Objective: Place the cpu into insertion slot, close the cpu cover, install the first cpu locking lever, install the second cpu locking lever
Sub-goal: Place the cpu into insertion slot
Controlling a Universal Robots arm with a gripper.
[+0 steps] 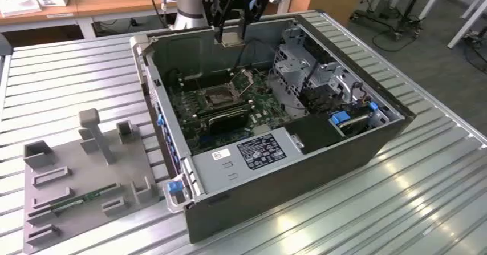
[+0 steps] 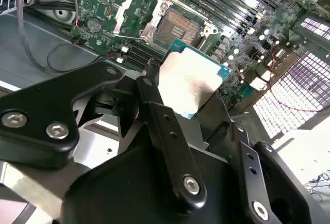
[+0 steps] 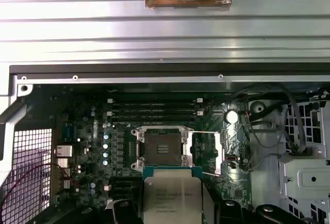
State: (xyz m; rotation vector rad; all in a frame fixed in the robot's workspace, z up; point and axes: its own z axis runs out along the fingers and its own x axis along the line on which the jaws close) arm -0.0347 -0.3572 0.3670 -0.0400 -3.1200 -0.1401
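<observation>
My gripper (image 1: pixel 228 37) hangs over the back rim of the open computer case (image 1: pixel 357 152), shut on the cpu (image 1: pixel 228 41). The cpu (image 2: pixel 188 77) is a flat square chip with a silver-tan face and a green edge, pinched between the black fingers (image 2: pixel 149 92). It is above and apart from the insertion slot (image 2: pixel 178 25), a dark square socket on the green board. The cpu cover (image 2: pixel 135 13) stands flipped open beside the slot. In the first wrist view the cpu (image 3: pixel 171 195) sits just short of the insertion slot (image 3: pixel 161 146), which is bare.
A grey perforated drive cage (image 1: pixel 293 67) and cables fill the case on the exterior view's right. Memory slots (image 3: pixel 154 109) run beside the socket. A grey fixture block (image 1: pixel 76 198) with a memory stick lies on the slatted metal table (image 1: pixel 380 209) to the exterior view's left.
</observation>
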